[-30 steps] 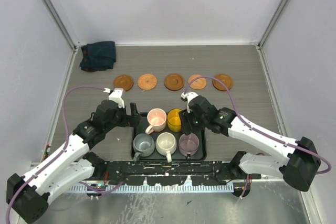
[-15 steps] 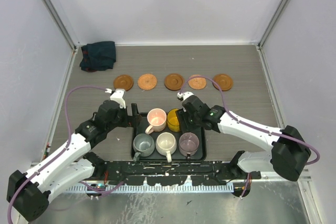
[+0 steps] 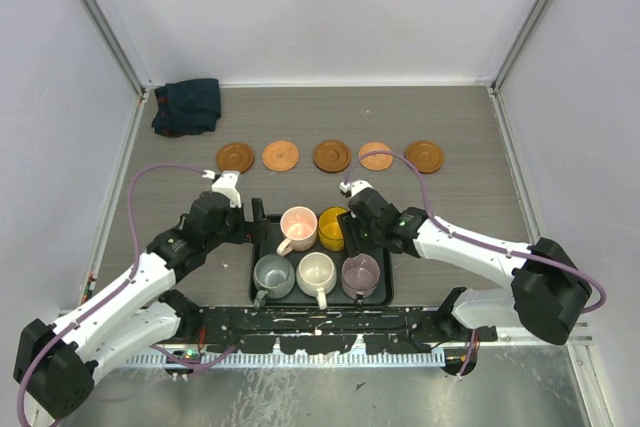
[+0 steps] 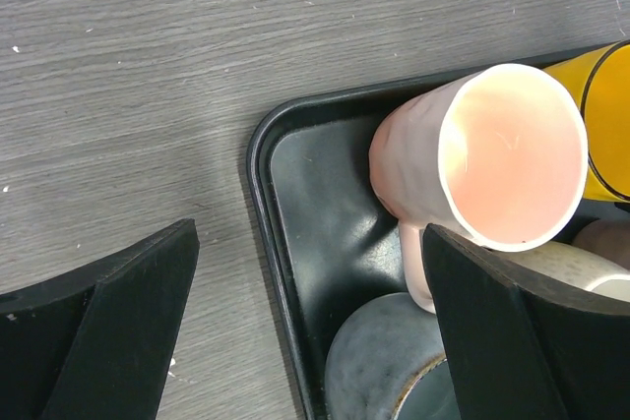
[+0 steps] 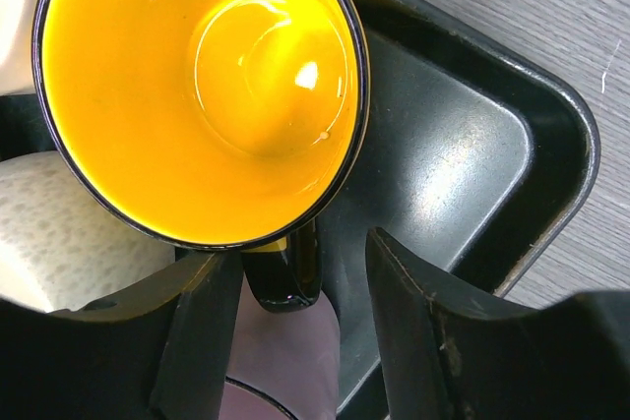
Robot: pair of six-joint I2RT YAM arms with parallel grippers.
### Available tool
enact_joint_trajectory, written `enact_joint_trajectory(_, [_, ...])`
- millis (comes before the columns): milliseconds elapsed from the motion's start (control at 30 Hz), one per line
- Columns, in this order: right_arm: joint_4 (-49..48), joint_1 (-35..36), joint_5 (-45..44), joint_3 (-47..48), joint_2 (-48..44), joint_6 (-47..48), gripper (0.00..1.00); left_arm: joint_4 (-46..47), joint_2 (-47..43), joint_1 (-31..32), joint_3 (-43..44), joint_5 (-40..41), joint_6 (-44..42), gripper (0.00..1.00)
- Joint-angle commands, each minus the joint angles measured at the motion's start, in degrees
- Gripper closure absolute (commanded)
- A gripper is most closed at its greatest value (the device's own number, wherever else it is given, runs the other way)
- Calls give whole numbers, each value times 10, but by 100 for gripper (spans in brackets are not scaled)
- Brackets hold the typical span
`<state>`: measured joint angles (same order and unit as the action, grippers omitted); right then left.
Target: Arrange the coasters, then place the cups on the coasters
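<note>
Five coasters (image 3: 332,155) lie in a row across the far half of the table, apart from one another; I judge the arranging done and the cup transfers not yet begun. All five cups sit packed in the black tray (image 3: 256,257): pink cup (image 3: 298,224) and yellow cup (image 3: 332,227) in the far row, grey-green cup (image 3: 273,275), cream cup (image 3: 317,272) and mauve cup (image 3: 360,272) in the near row.

Right gripper (image 5: 295,263): jaws partly apart, one on each side of the yellow cup's dark handle (image 5: 285,282); daylight shows on the outer side, so nothing is clamped yet. Left gripper (image 4: 310,233): jaws fully spread, hanging over the tray's left rim just beside the pink cup; it holds nothing.

Handling, my judgement: the cups look like glazed ceramic; rigid, smooth, likely slippery under the pads, and chippable if knocked against a neighbour. Light enough for one arm. The handle is the sensible hold on the yellow cup; it is a narrow loop pointing toward the near row, with the mauve cup just beneath it, so the squeeze should be square across the loop and the lift straight up before any sideways travel. A handle hold lets the cup swing; I would move slowly. For the pink cup, whose handle also points nearward, the rim wall is an alternative.
</note>
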<state>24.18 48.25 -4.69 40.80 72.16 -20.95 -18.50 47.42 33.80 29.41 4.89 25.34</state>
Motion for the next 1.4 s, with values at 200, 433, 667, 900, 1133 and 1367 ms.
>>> enact_joint_trajectory(200, [-45, 2, -9, 7, 3, -1, 45, 41, 5, 3, -4, 6, 9, 2])
enact_joint_trajectory(433, [-49, 2, -10, 8, 13, -1, 47, 46, 7, 3, -8, 6, 11, 2])
enact_joint_trajectory(667, [-50, 2, -16, 11, 20, 0, 50, 47, 4, 3, -14, 6, 14, 2])
enact_joint_trajectory(900, [-49, 2, -17, 14, 26, 4, 67, 49, 5, 3, -16, 8, 15, 2])
enact_joint_trajectory(1133, [-42, 2, -22, 16, 33, 17, 80, 50, 8, 3, -16, 7, 17, 2])
enact_joint_trajectory(1367, [-37, 2, -38, 23, 40, 35, 99, 52, 11, 3, -15, 5, 19, 2])
